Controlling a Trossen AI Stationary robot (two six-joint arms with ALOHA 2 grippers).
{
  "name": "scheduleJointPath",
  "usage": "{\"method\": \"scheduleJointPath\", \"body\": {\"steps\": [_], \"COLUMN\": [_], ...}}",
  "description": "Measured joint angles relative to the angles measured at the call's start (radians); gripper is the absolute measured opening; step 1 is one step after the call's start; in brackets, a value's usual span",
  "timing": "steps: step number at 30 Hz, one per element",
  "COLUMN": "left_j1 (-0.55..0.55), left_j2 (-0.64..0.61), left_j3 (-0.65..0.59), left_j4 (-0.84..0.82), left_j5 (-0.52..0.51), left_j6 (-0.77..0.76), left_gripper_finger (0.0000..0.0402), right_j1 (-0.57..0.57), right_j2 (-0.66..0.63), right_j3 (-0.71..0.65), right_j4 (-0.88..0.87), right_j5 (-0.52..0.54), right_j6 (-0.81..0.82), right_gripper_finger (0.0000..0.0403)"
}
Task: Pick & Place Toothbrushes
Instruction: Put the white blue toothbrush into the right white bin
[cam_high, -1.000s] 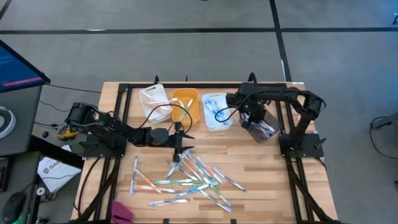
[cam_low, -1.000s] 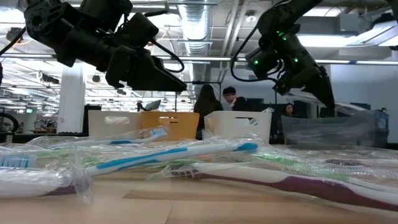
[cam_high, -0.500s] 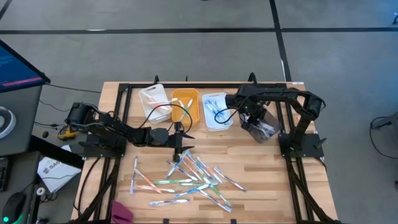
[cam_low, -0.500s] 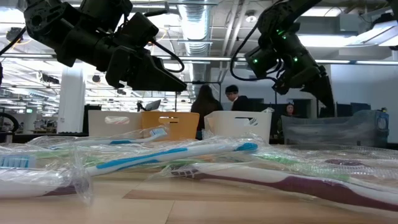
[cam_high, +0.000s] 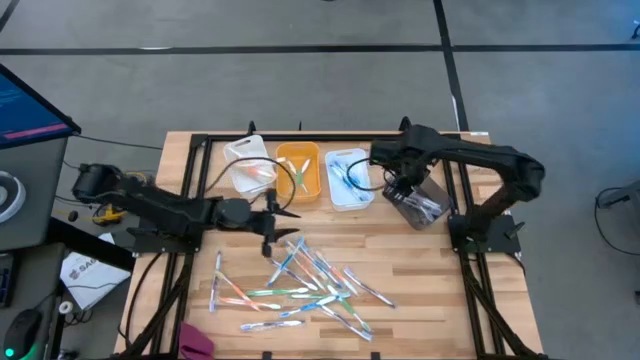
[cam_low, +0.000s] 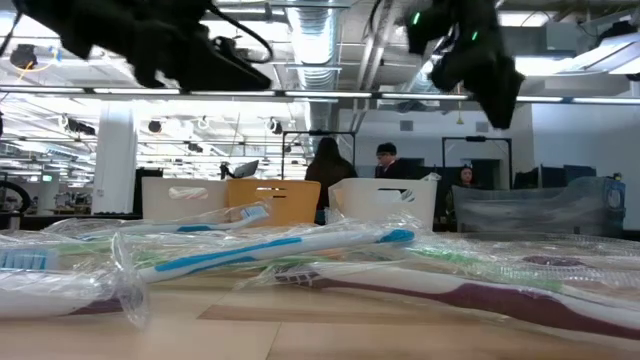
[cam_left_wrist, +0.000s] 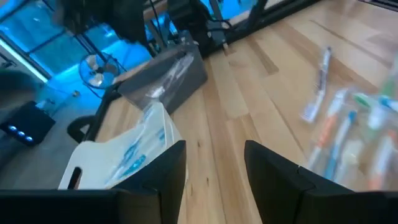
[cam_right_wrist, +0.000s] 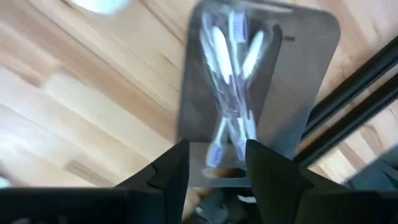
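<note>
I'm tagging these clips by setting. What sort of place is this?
Likely an open-plan robotics lab or office: exposed ceiling ducts, people at desks beyond the table, and a framed wooden workbench with sorting bins.

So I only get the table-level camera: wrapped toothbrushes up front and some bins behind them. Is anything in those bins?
Observer: From above there are four bins in a row. The grey bin at the right end holds several toothbrushes, which the right wrist camera shows.
Visitor: And the dark thing hanging at my top right?
Observer: That is the right end effector. It is over the grey bin, with its fingers apart and nothing between them.
Visitor: What about the other arm?
Observer: The left end effector hangs open and empty at the edge of the loose pile of toothbrushes on the table.
</note>
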Motion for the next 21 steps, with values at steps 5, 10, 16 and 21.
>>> {"method": "scheduleJointPath", "body": {"steps": [5,10,16,21], "left_j1": [-0.024,-0.053,-0.075,-0.08], "left_j2": [-0.16,-0.221,-0.222,-0.222], "left_j3": [0.0,0.0,0.0,0.0], "left_j4": [-0.199,-0.269,-0.28,-0.28], "left_j5": [0.0,0.0,0.0,0.038], "left_j6": [-0.007,-0.056,-0.077,-0.126], "left_gripper_finger": [0.0145,0.0137,0.0141,0.0164], "right_j1": [0.151,0.372,0.654,0.87], "right_j2": [-0.149,-0.234,-0.23,-0.192], "right_j3": [0.0,0.0,-0.017,-0.121], "right_j4": [0.047,0.117,0.126,0.131], "right_j5": [0.093,0.254,0.473,0.684], "right_j6": [0.175,0.34,0.514,0.707], "right_gripper_finger": [0.0145,0.0143,0.0146,0.0141]}}
